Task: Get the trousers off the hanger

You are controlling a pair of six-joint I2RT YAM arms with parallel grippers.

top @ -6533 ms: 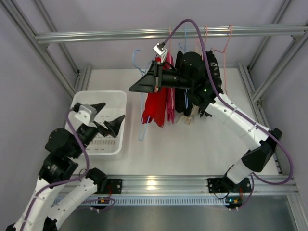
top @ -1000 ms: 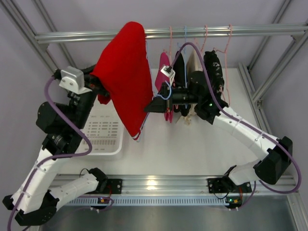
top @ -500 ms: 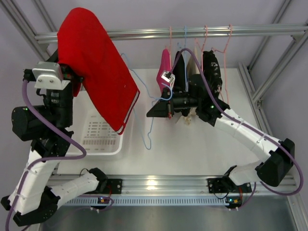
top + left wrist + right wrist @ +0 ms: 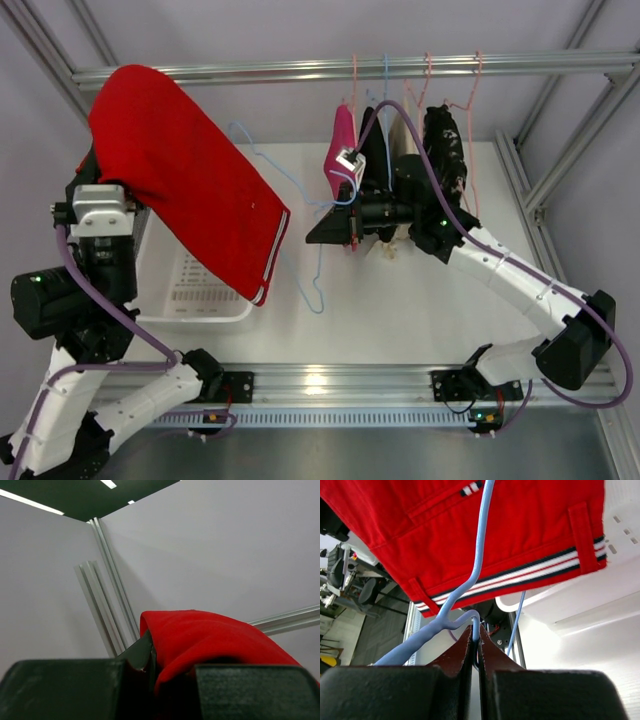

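Top external view: the left arm (image 4: 60,300) lifts the red trousers (image 4: 190,180) high up on the left side. They hang over its top end and slope down over the white basket (image 4: 200,318). The basket sits on the worktop (image 4: 400,300). The right tool (image 4: 312,237) points left, toward the trousers. It is clenched on the thin light-blue hanger (image 4: 308,275). The hanger is up in the air, between the trousers and the right tool. Its wire runs just beside the edge of the trousers, and I cannot tell if the two touch. Behind the right arm, a pink cloth (image 4: 342,150) and a black cloth (image 4: 445,150) hang from the rail (image 4: 450,68).

Left wrist view: the left tool (image 4: 152,667) is pinching a fold of the trousers (image 4: 210,635). The red cloth bulges up over the tool. Behind it are grey walls and silver frame bars (image 4: 110,610).

Right wrist view: the right tool (image 4: 475,635) is squeezed tight on a bend of the hanger (image 4: 480,545). The blue wire goes up in front of the trousers (image 4: 530,525). The trousers fill the top of the view. Their lower edge has white and dark stripes (image 4: 520,577).
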